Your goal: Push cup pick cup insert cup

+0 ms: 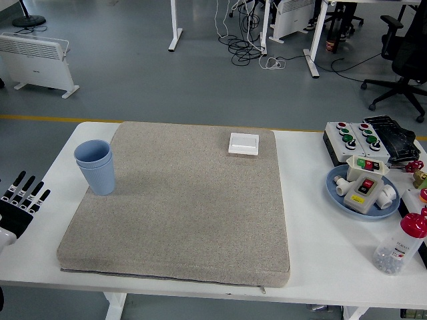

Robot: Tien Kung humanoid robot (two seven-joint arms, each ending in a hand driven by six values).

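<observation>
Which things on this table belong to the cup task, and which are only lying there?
Belong to the task:
blue cups, already nested, on the mat's left edge
left robot hand, fingers spread, at the table's left edge

Just lying about:
grey mat
white switch
button boxes
blue plate with parts
bottle

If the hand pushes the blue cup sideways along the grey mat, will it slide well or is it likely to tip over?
The blue cup looks tall, narrowing toward its base, so a push near the rim would probably tip it. The grey mat looks rough, so sliding may drag. It seems to be two thin nested cups, probably light. The left hand waits open at the table's edge.
</observation>
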